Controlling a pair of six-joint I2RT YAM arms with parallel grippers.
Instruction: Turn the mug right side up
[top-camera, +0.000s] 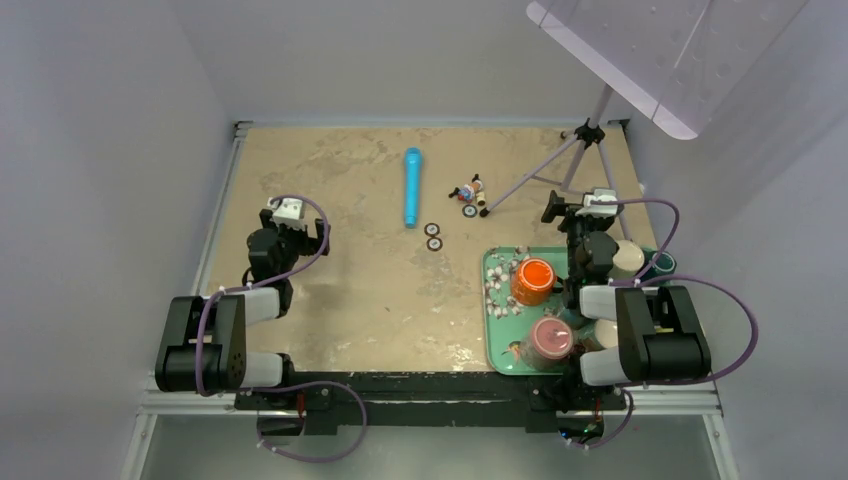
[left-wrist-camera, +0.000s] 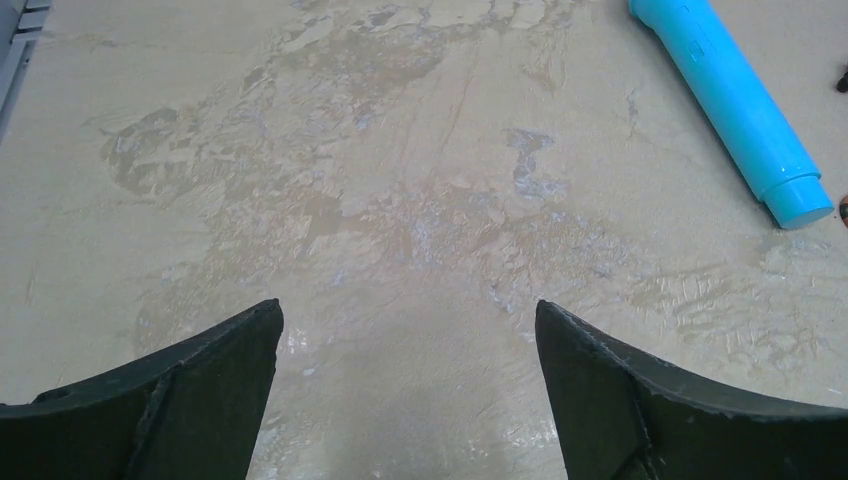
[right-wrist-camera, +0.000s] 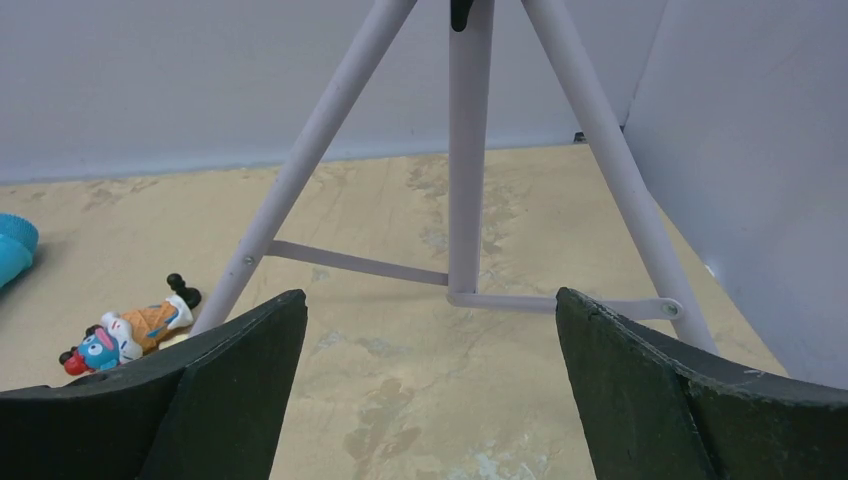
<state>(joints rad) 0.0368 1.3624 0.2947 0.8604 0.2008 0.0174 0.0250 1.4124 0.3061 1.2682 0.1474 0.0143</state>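
An orange mug (top-camera: 533, 281) and a pink cup (top-camera: 550, 340) stand on the green floral tray (top-camera: 497, 300) at the near right, seen only in the top view. I cannot tell which way up either stands. My right gripper (top-camera: 597, 203) is open and empty beyond the tray, close to the tripod; in the right wrist view (right-wrist-camera: 430, 294) its jaws stand wide over bare table. My left gripper (top-camera: 289, 212) is open and empty at the left of the table, far from the tray; it also shows in the left wrist view (left-wrist-camera: 408, 305).
A lilac tripod (top-camera: 560, 165) stands at the back right, also in the right wrist view (right-wrist-camera: 468, 150). A blue tube (top-camera: 411, 186) lies mid-table. A small toy figure (top-camera: 468, 190) and three dark discs (top-camera: 433, 236) lie nearby. White and dark cups (top-camera: 628, 258) sit beside the right arm.
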